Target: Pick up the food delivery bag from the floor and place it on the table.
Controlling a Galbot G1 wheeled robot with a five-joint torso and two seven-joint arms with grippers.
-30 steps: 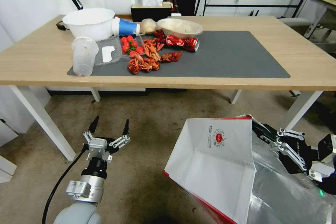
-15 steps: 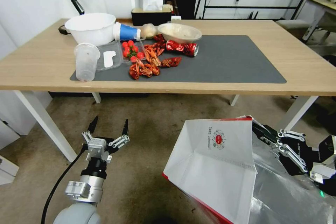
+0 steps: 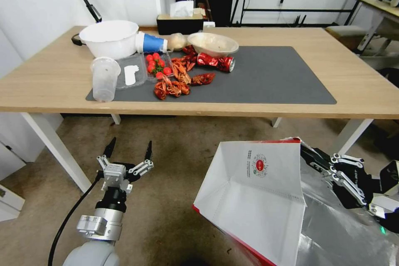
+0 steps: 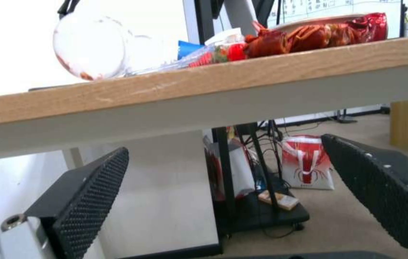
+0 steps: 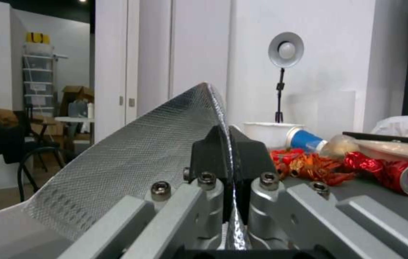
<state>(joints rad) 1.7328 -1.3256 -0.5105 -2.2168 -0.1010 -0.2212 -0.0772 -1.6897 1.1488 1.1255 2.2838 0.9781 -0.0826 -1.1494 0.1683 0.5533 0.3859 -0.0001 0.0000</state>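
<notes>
The food delivery bag (image 3: 257,199) hangs at the lower right of the head view, clear of the floor (image 3: 178,145), with its white side and small round red logo facing me and silver foil lining behind. My right gripper (image 3: 306,154) is shut on the bag's upper foil edge. In the right wrist view the two fingers (image 5: 209,151) pinch the foil sheet (image 5: 141,158) at about tabletop height. My left gripper (image 3: 130,149) stands open and empty over the floor in front of the table (image 3: 365,79), below the table's edge (image 4: 213,82). The dark grey mat (image 3: 274,75) is bare on its right half.
The mat's left half holds a white bowl (image 3: 109,37), a clear plastic cup (image 3: 104,79), tomatoes (image 3: 156,63), crayfish (image 3: 172,85), a red can (image 3: 216,61) and a clear bowl (image 3: 213,43). A small white red-printed bag (image 4: 309,167) stands on the floor beyond the table.
The whole picture has shifted: the table sits lower and shows more of its top, so the camera has risen. Bag and both grippers keep their places in the view.
</notes>
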